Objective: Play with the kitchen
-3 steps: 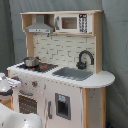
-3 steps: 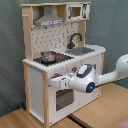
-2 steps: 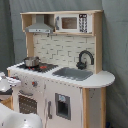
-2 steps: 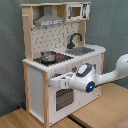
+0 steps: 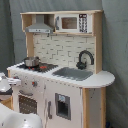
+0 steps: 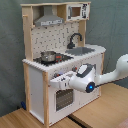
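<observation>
arm (image 6: 107,75): reaching across kitchen front, wrist level with knob panel
gripper (image 6: 54,79): at knob strip above oven door; cannot tell claw state
oven door (image 6: 62,98): closed
kitchen (image 6: 35,90): upright on wooden floor
pot (image 6: 48,56): on stovetop, untouched
sink (image 6: 82,50): unused
progress: early, probably working a knob; rest left

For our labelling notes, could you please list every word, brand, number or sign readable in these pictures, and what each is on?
No text can be read in either exterior view.
The microwave panel on the kitchen has small markings, too blurred to read.
The blue spot on the arm is a light, not lettering.
</observation>
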Controlling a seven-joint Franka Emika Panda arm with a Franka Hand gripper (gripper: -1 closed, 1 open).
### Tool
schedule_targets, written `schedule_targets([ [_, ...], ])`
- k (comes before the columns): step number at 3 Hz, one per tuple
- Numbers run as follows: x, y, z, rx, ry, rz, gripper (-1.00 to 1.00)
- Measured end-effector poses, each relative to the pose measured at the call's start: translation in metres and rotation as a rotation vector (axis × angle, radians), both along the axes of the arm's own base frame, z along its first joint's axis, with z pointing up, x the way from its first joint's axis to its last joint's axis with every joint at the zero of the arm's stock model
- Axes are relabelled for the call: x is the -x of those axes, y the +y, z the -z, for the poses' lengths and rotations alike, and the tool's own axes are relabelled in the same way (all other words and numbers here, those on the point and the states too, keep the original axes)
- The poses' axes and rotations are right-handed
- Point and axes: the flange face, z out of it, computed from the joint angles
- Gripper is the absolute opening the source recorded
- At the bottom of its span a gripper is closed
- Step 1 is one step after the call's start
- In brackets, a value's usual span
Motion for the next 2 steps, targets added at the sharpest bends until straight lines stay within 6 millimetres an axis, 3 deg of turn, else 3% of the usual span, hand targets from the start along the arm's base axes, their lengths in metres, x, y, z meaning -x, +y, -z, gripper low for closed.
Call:
schedule_targets([
  [2, 0.0010, 0.0013, -0.0003, -0.238, 0.000, 0.026, -1.00],
])
